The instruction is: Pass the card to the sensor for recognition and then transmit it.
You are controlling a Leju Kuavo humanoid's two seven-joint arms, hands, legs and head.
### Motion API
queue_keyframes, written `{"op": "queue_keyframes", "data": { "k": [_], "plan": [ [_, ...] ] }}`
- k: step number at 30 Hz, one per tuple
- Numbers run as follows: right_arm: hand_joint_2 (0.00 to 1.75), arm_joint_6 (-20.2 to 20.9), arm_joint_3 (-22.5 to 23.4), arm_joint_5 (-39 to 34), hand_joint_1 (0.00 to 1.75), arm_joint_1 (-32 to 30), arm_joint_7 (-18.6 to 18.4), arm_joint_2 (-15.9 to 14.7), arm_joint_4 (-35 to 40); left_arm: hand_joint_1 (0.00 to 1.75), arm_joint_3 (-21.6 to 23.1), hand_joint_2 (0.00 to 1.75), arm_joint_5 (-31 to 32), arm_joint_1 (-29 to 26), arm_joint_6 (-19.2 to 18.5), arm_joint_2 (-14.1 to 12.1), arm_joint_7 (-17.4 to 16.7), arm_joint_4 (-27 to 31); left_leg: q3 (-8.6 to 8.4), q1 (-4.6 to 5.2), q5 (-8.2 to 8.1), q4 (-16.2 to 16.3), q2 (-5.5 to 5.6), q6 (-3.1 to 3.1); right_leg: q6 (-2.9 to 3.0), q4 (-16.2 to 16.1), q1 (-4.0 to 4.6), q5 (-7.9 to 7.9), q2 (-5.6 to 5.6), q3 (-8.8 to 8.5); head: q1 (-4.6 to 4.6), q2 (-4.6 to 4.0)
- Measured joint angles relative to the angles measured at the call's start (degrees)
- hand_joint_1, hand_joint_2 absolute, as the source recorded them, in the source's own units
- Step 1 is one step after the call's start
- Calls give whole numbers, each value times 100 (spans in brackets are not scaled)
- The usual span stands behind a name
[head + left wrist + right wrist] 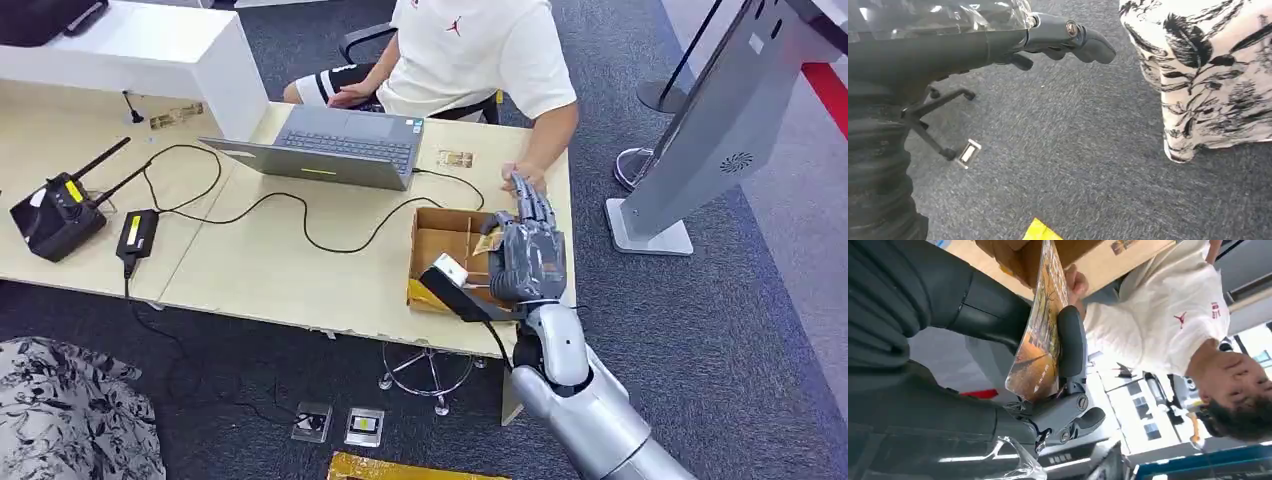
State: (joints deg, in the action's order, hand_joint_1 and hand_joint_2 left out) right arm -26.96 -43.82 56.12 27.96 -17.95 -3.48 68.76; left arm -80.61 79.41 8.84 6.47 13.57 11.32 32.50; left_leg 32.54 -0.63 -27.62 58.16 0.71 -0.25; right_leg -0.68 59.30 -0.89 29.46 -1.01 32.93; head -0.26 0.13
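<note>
My right hand [528, 255] hovers over an open cardboard box [438, 238] at the right end of the wooden table [250, 270]. It pinches an orange-and-yellow printed card [1040, 335] between the thumb [1071, 345] and the fingers; an edge of the card [488, 243] peeks out beside the hand. A tall grey kiosk with a sensor panel [722, 130] stands on the carpet to the right of the table. My left hand [998, 40] hangs above the grey carpet with its fingers stretched out and nothing in them.
A person in a white shirt [470, 50] sits behind the table, one hand [525, 178] resting near the box. A laptop [335, 150], black cables, a power brick [137, 232] and an antenna device [55, 215] lie to the left. Patterned fabric [70, 410] is at lower left.
</note>
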Motion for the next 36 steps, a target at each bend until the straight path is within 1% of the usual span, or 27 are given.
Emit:
{"op": "queue_keyframes", "data": {
  "k": [4, 9, 14, 23, 30, 36],
  "plan": [
    [175, -610, 256, -623, 175, -203, -15, -142, -122, 0, 0, 175, -31, -15, 0, 0, -31, 0, 0, 1, -1, 0, 0, 1, 0, -3, -1, 0, 1, 0, 2, 0],
    [175, -1110, 575, -1429, 175, -594, 267, -306, -286, 0, 0, 175, -39, -17, 0, 0, -63, 7, 0, 0, -5, 0, -2, 0, 0, -4, -1, 0, 2, -1, 4, 0],
    [175, -1142, 802, -1807, 175, -794, 499, -345, -457, 0, 0, 175, -15, -16, 0, 0, -214, 42, 1, -1, -5, 0, -5, 0, 0, -3, 0, 0, 4, 1, 0, 0],
    [175, -1134, 894, -2012, 175, -858, 654, -315, -767, 0, 0, 175, 81, -15, 0, 11, -367, 120, 1, 0, -5, 0, -7, 0, 0, -3, 0, 0, 5, -1, 2, 0],
    [175, -1097, 885, -2155, 175, -851, 761, -142, -1163, 0, 2, 175, 109, -13, 0, 28, -400, 166, 2, -1, -5, 0, -7, 0, 0, -3, 1, 0, 4, -1, 2, 0],
    [175, -1105, 876, -2303, 175, -750, 925, 35, -1587, 0, 2, 175, 138, -8, 0, 48, -400, 177, 1, -1, -5, 0, -7, 0, 0, -2, 1, 0, 4, -1, 2, 0]
  ]
}}
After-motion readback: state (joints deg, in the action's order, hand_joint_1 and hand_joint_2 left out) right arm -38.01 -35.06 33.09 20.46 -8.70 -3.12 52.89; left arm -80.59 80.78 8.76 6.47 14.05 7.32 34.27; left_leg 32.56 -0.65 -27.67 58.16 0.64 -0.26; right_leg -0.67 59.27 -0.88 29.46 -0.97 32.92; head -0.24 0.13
